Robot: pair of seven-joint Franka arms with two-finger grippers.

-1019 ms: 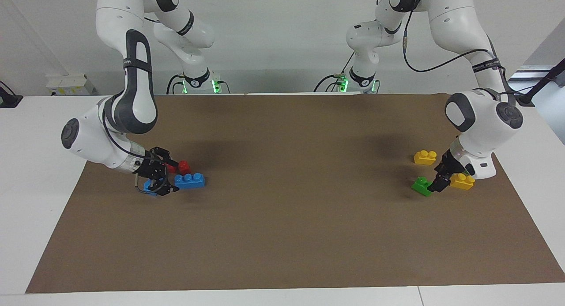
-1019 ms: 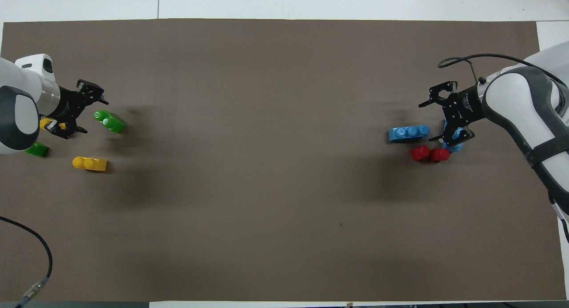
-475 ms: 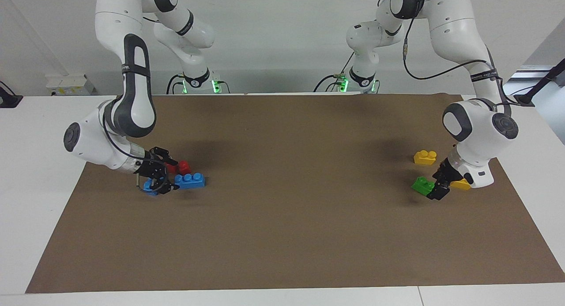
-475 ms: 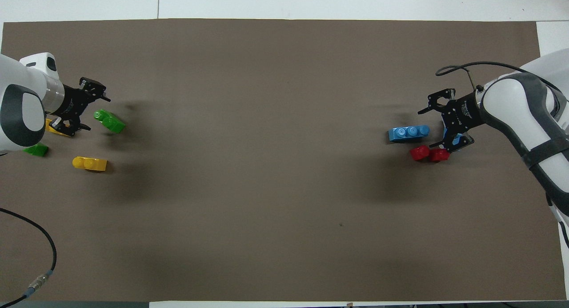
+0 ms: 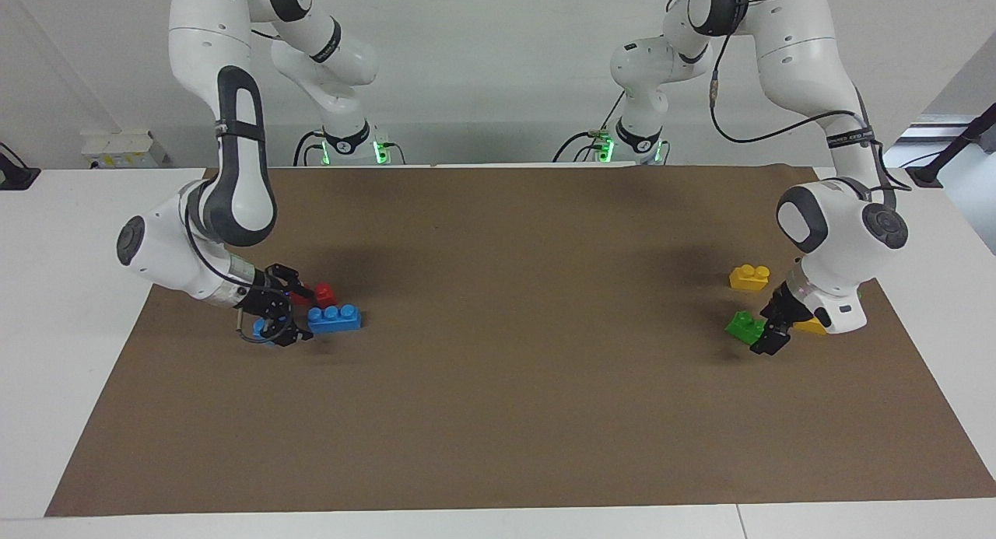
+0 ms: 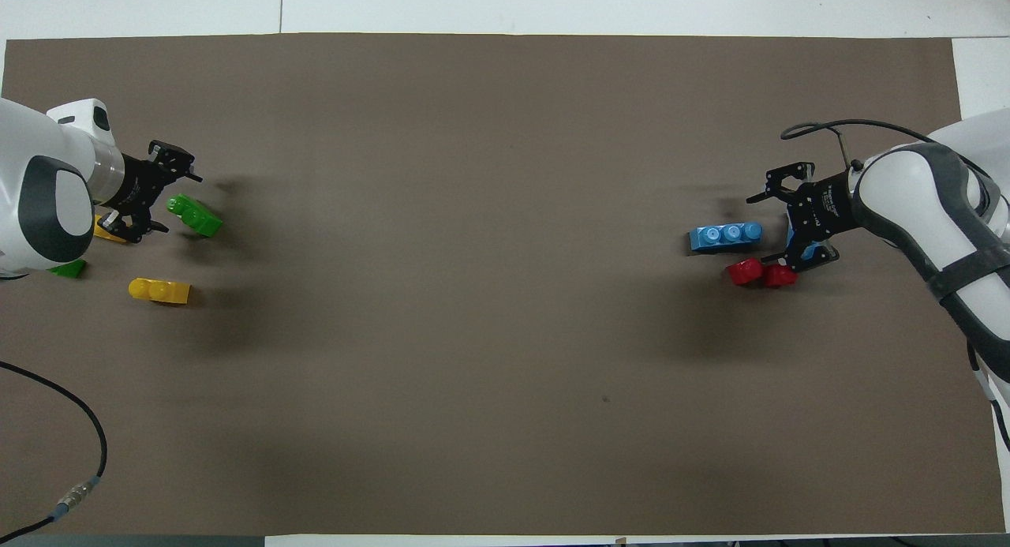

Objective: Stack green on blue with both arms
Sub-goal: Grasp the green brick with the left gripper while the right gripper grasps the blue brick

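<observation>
One green brick (image 5: 743,327) (image 6: 195,215) lies at the left arm's end of the mat. My left gripper (image 5: 767,328) (image 6: 163,193) is open and low just beside it, fingers around its near end without holding it. The second green brick (image 6: 68,269) shows partly under the left arm. One blue brick (image 5: 334,319) (image 6: 726,237) lies at the right arm's end. My right gripper (image 5: 298,312) (image 6: 777,219) is open and low beside that brick's end. The second blue brick (image 5: 261,337) (image 6: 806,251) lies mostly hidden under the right gripper.
Two red bricks (image 5: 320,294) (image 6: 761,274) lie touching, just nearer to the robots than the blue brick. One yellow brick (image 5: 749,276) (image 6: 159,290) lies nearer to the robots than the green one; another (image 5: 811,327) (image 6: 106,230) sits under the left wrist. A brown mat (image 5: 506,352) covers the table.
The left gripper has lowered and shifted slightly beside the green brick. The right gripper has lowered and shifted slightly. No brick has moved.
</observation>
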